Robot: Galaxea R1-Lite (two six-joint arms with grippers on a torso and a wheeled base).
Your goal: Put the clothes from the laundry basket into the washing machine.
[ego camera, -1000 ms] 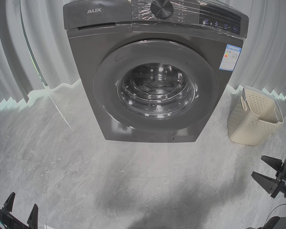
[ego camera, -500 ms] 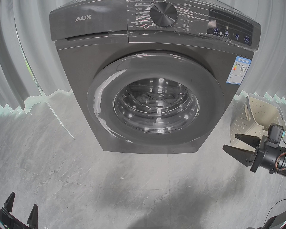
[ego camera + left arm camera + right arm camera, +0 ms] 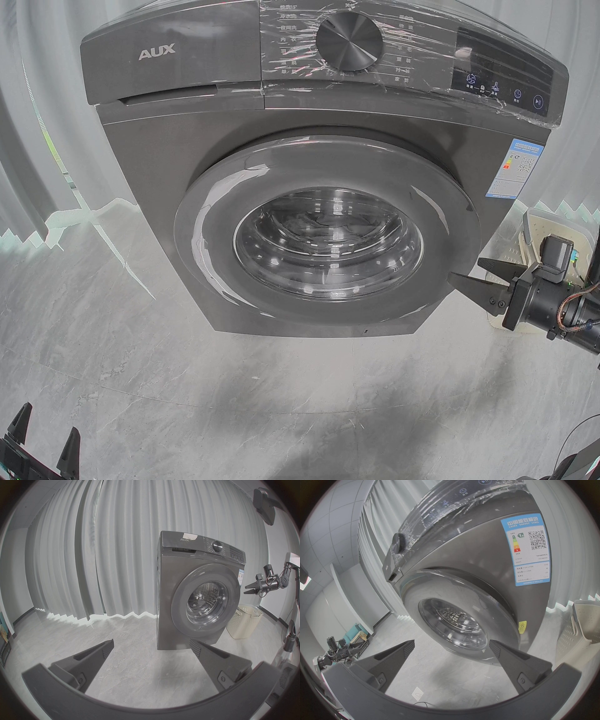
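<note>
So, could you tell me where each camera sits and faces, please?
Head: high, looking down at the washing machine; left gripper and right gripper at the edges.
Left wrist: low, far back, facing the machine past its own fingers.
Right wrist: close to the door, own fingers showing.
Shared: both wrist views show the laundry basket.

Washing machine (image 3: 187,156) centre, curtain (image 3: 37,125) behind — laundry basket (image 3: 553,223) right of it, right claw (image 3: 465,269) before basket.

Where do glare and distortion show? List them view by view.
Head view: highlights streak the door glass and the film-wrapped control panel. Left wrist view: fisheye bows the curtain, and the corners go black. Right wrist view: the washing machine leans, the film on its top glinting.
</note>
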